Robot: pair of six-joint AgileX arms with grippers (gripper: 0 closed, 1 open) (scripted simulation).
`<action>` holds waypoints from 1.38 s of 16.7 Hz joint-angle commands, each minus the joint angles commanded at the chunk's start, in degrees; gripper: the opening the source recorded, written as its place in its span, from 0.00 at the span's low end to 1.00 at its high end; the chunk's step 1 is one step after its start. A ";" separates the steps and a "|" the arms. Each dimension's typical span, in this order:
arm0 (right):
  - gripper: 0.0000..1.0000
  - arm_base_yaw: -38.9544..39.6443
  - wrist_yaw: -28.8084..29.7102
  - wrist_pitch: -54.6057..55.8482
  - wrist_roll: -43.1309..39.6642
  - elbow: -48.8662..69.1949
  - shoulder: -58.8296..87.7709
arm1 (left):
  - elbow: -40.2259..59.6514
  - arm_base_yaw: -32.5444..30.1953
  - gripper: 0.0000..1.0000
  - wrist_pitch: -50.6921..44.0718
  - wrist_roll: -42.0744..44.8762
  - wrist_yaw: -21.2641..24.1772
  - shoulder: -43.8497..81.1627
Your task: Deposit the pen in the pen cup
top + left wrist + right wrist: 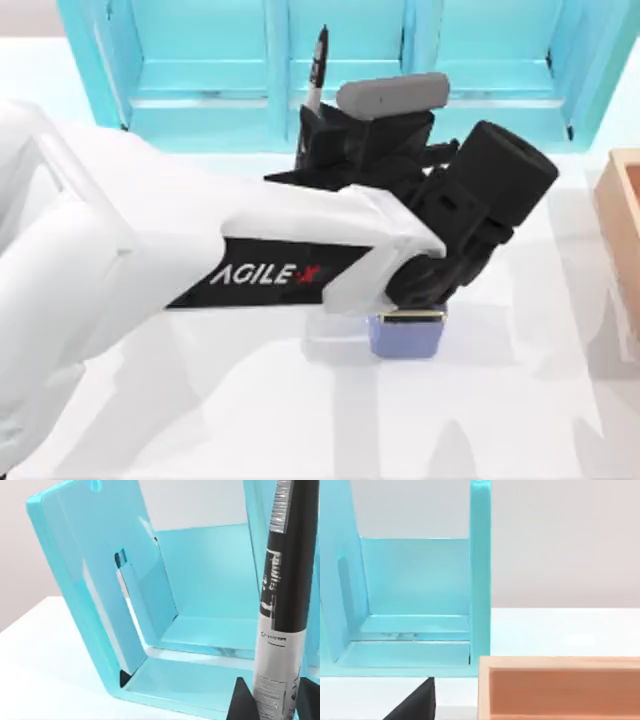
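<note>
Holding the pen (pixel 318 62) in its tips, the left gripper (pixel 312 118) is out over the middle of the table (pixel 500 420), close to the front of the big turquoise shelf (pixel 200 60). The claw is clenched on the pen. The pen stands almost straight up, and its thin dark end pokes up in front of the shelf. In the left wrist view the pen (pixel 282 605) looks very big and close. It is dark on top, and it has a pale grey-white part with small print lower down. That pale part sits between two black fingertips (pixel 241 700). Behind it are the open turquoise boxes of the shelf (pixel 100 580).

The pen cup (pixel 408 335) is small, square and blue-violet, with a thin gold rim. It sits on the table under the black wrist of the left arm (pixel 150 260), and the arm hides most of its top. The pen is up in the air, nearer the shelf than the cup is, and it is not in the cup.

A tan wooden box (pixel 622 220) is at the right edge of the table. In the right wrist view the box (pixel 560 690) is close by, next to the end of the shelf (pixel 480 580). A black tip (pixel 417 705) of the right gripper shows at the edge of that view. I cannot tell if that claw is open or closed.
</note>
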 joint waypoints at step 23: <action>1.00 0.00 0.00 0.00 0.00 0.00 0.00 | 6.84 -16.78 0.00 9.14 -2.66 -17.93 4.04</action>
